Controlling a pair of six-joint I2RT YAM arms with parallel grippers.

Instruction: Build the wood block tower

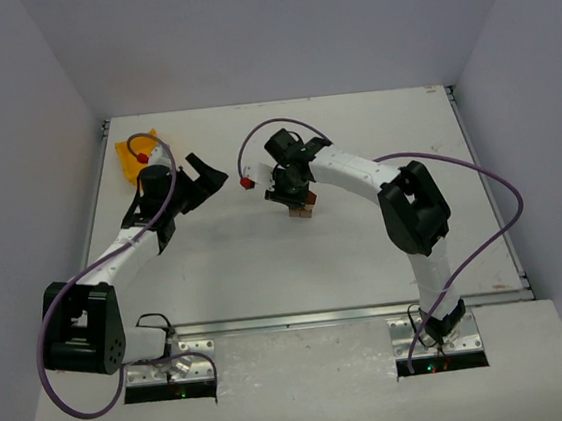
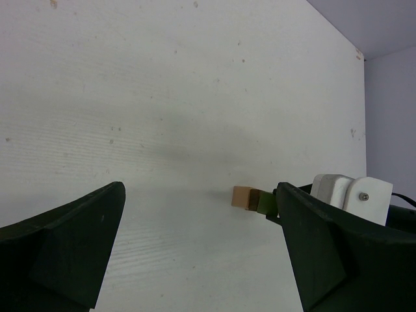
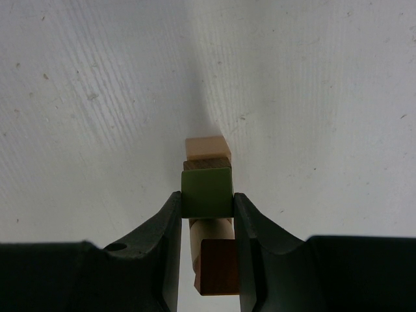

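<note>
The wood block tower point(image 1: 304, 208) stands mid-table under my right gripper point(image 1: 294, 194). In the right wrist view my right gripper point(image 3: 207, 195) is shut on an olive-green block point(image 3: 207, 192). Beyond it a brown block point(image 3: 207, 164) and a tan block point(image 3: 207, 147) line up. Nearer the camera, between the fingers, are a tan cylinder point(image 3: 211, 231) and a dark red block point(image 3: 219, 266). My left gripper point(image 1: 197, 194) is open and empty, well left of the tower. In the left wrist view my left gripper point(image 2: 200, 195) faces the tower point(image 2: 244, 196), partly hidden behind a finger.
A yellow object point(image 1: 139, 147) sits at the far left behind the left arm. A small red piece point(image 1: 249, 183) shows left of the right gripper, at the end of its cable. Raised edges run along the table's front, left and right sides.
</note>
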